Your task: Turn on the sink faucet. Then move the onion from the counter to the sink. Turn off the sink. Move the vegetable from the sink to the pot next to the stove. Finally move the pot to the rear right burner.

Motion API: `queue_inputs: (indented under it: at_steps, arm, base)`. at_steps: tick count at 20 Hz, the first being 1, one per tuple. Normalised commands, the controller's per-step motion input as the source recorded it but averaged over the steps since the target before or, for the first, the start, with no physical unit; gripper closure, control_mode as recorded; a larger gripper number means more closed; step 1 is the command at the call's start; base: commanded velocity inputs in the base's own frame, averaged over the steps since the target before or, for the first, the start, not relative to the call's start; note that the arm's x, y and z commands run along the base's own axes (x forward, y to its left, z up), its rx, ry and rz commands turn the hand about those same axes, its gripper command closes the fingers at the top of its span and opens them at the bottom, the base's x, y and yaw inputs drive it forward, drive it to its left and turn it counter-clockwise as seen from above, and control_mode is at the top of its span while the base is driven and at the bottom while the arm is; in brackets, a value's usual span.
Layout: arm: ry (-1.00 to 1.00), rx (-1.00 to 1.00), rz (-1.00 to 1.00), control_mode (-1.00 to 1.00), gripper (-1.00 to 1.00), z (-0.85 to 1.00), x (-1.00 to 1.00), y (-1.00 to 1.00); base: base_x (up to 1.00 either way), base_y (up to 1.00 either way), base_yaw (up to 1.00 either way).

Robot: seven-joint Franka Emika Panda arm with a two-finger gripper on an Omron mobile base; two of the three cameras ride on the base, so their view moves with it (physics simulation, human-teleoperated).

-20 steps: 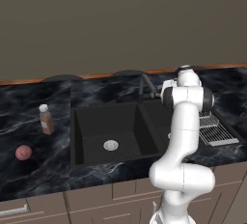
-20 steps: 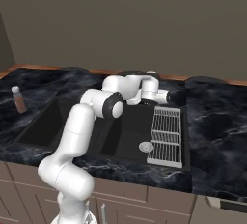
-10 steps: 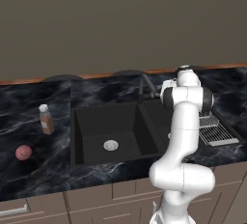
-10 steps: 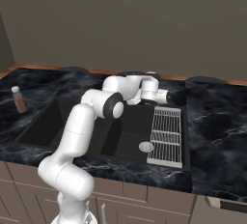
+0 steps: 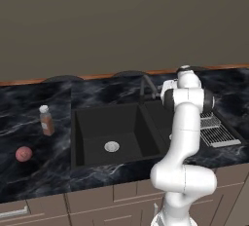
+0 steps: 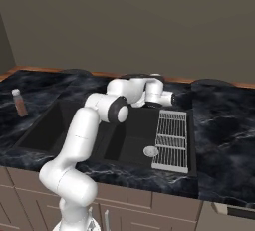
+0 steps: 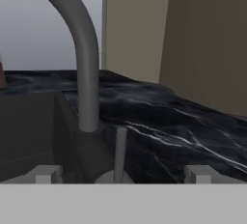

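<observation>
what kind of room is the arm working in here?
A kitchen, rendered in simulation. A black double-basin sink is set into a black marble counter, with a faucet behind it, a wire rack over the right side, and cabinet fronts below.

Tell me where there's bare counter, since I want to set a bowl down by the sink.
Bare counter lies in front of the onion, and behind the bottle toward the wooden back edge. Right of the wire rack is another open stretch. Around the faucet it is crowded by the open gripper.
</observation>
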Motion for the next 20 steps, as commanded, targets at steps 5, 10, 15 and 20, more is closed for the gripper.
queue_inputs:
  at_steps: [5, 10, 15, 20]
  arm:
    - [0.00, 0.00, 0.00, -1.00, -1.00, -0.01, 0.05, 0.00]
    - [0.00, 0.00, 0.00, -1.00, -1.00, 0.00, -0.03, 0.04]
    - [0.00, 0.00, 0.00, -1.00, -1.00, 0.00, -0.01, 0.10]
    - [0.00, 0.00, 0.00, -1.00, -1.00, 0.00, 0.00, 0.15]
  base:
    - [0.00, 0.00, 0.00]
    - [0.00, 0.00, 0.00]
    - [0.00, 0.00, 0.00]
    - [0.00, 0.00, 0.00]
